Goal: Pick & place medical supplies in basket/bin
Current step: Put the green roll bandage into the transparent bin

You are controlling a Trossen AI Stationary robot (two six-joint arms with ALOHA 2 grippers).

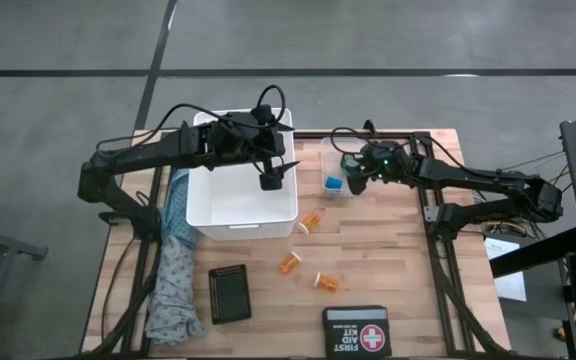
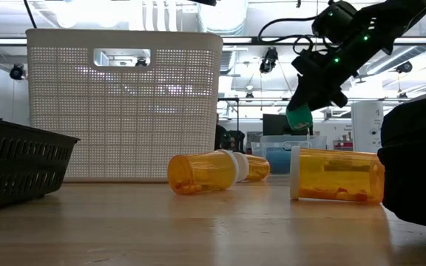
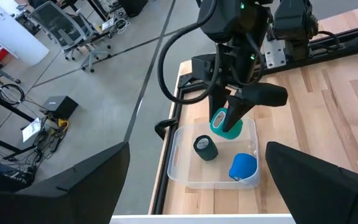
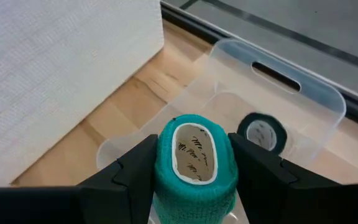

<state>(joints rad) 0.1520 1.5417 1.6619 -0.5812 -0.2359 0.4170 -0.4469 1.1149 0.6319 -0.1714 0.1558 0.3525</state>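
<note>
My right gripper [image 4: 194, 171] is shut on a green bandage roll [image 4: 194, 165] and holds it just above the small clear tub [image 3: 176, 162] at the table's far middle. A black roll [image 3: 206, 148] and a blue roll [image 3: 243, 167] lie in that tub. My left gripper [image 1: 271, 180] hangs open over the large white basket [image 1: 208, 215], touching nothing. Three orange pill bottles [image 1: 310, 221], [image 1: 290, 262], [image 1: 326, 282] lie on their sides on the wood. The teal patterned cloth [image 1: 175, 270] lies along the table's left edge. My right gripper pinches the green roll by its curved outer wall [image 4: 166, 177], one finger [image 4: 135, 171] on each side. The roll's open core end faces back toward the wrist. The fingers slant down from the table's right side. The roll [image 2: 299, 118] hangs clear above the tub.
A black FIRST AID KIT case [image 1: 355, 330] sits at the near edge, and a black slotted tray [image 1: 229, 293] lies near the cloth. The basket's tall wall [image 4: 55, 62] stands close beside the tub. Bare wood lies between the bottles and the table's right edge.
</note>
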